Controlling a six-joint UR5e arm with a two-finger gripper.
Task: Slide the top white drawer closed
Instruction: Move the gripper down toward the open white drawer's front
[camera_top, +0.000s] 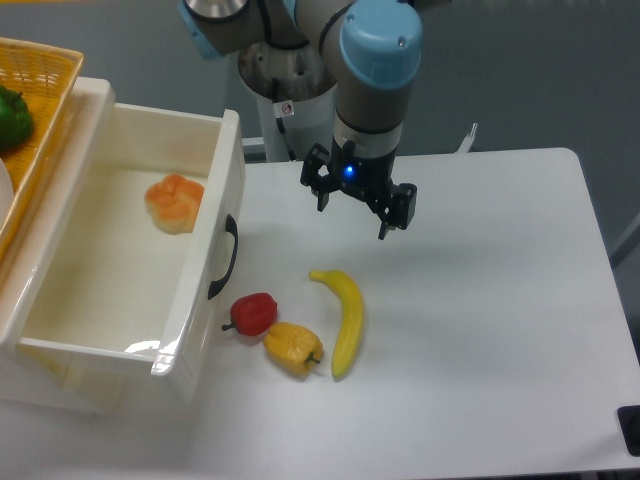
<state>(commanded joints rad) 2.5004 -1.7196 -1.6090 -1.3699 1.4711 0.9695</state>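
The glossy cream-white top drawer with a black curved handle is standing pulled out. The black two-finger gripper is hanging above the white table, fingers spread, grasping nothing.

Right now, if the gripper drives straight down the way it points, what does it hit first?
Probably bare table. The gripper points down, fingers open and empty, above white tabletop just up from the banana. Depth is unclear from one view, so the banana's upper tip may lie close to that line.

Single fixed camera; high, angled down; table.
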